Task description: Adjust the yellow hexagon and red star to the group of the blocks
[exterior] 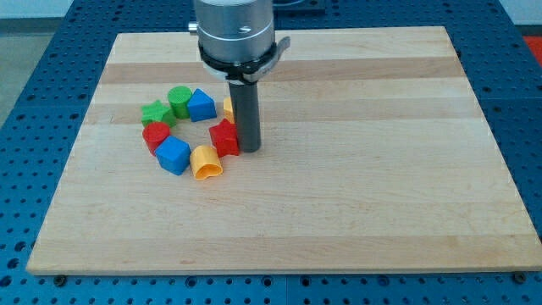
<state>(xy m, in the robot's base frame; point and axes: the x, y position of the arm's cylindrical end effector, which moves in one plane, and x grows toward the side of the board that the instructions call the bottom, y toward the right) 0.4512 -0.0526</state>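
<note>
My tip [249,149] rests on the board just right of the red star [224,137], touching or nearly touching it. The yellow hexagon [229,108] shows only as a sliver behind the rod, above the red star. The other blocks form a loose ring to the left: a green star [155,113], a green cylinder [179,101], a blue block [201,105], a red cylinder [156,135], a blue cube [173,156] and a yellow-orange arch-shaped block [206,162].
The wooden board [381,169] lies on a blue perforated table [25,102]. The arm's grey housing [235,34] hangs over the board's top middle.
</note>
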